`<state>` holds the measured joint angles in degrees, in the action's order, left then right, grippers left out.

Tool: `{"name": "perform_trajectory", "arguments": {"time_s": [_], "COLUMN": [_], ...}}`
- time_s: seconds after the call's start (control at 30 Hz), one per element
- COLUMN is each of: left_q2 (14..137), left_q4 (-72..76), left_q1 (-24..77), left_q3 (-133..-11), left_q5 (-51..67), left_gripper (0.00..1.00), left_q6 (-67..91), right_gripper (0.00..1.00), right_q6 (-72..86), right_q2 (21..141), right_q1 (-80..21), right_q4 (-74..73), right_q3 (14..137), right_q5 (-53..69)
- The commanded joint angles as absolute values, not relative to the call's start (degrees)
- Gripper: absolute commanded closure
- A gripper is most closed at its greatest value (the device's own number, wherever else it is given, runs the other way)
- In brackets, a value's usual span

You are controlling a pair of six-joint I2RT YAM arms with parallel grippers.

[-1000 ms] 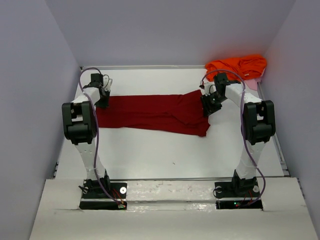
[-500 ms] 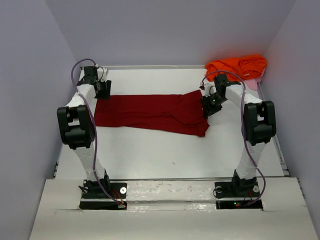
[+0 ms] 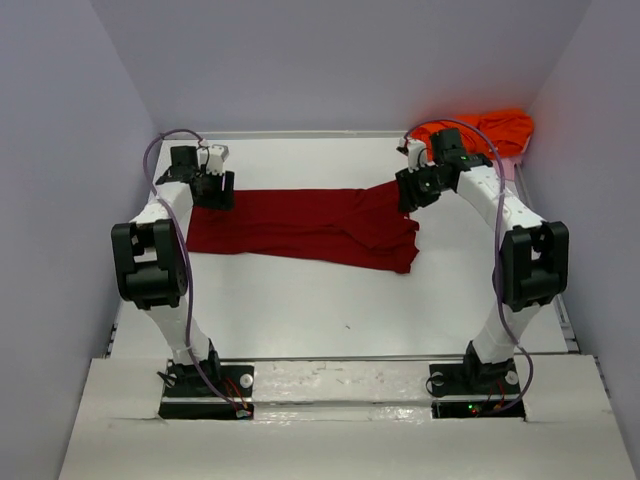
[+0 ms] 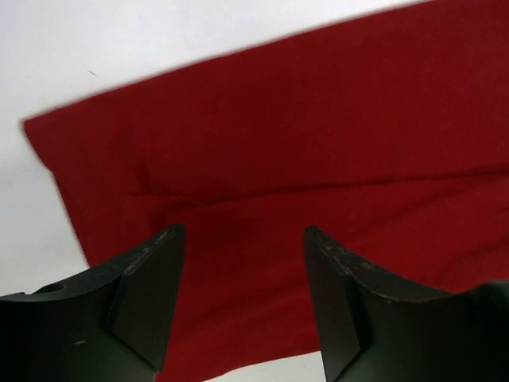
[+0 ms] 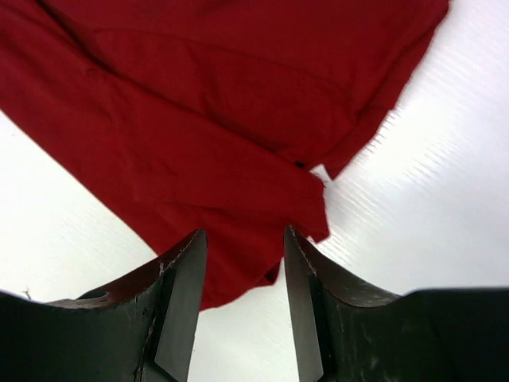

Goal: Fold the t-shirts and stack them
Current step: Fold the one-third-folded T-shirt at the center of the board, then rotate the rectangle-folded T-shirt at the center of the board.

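T-shirts, 2: crimson t-shirt point(image 3: 300, 225) lay as a long band across the table point(image 3: 330, 300); orange t-shirt point(image 3: 480, 130) lay bunched in the far right corner. Grippers, 2: left gripper point(image 4: 242, 239) and right gripper point(image 5: 242, 239) hung spread and empty over the crimson ends.

From high at its near edge, we overlook the whole bench point(image 3: 330, 300). Up close, we peer down past the left claw point(image 4: 242, 235) and right claw point(image 5: 243, 235) at the crimson t-shirt's point(image 3: 300, 222) opposite ends.

White table point(image 3: 300, 300), pale lavender walls point(image 3: 340, 60) on three sides, white near ledge point(image 3: 340, 440)
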<state>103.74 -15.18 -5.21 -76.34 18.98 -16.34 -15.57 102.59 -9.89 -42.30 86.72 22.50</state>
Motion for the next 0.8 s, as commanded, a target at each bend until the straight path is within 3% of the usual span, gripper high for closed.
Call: {"name": "perform_trajectory", "arguments": {"time_s": [0.0,0.4,0.77], "left_q2": [102.5,93.8,85.8], "left_q4": [-11.2,-4.1,-0.8], "left_q1": [-5.0,-5.8,-7.1], "left_q3": [-72.3,-65.1,-62.9], "left_q5": [25.4,31.6,30.5], "left_gripper": [0.3,0.3,0.3], "left_q6": [-16.0,-15.6,-13.5], "right_gripper": [0.51,0.51,0.51], "right_q6": [-14.9,-12.8,-12.2], "right_q2": [105.5,117.4,126.3], "right_q1": [-13.4,-18.0,-18.0], "right_q4": [-42.0,-41.3,-41.7], "right_q3": [90.8,90.5,95.9], "right_q5": [23.5,24.6,15.2]}}
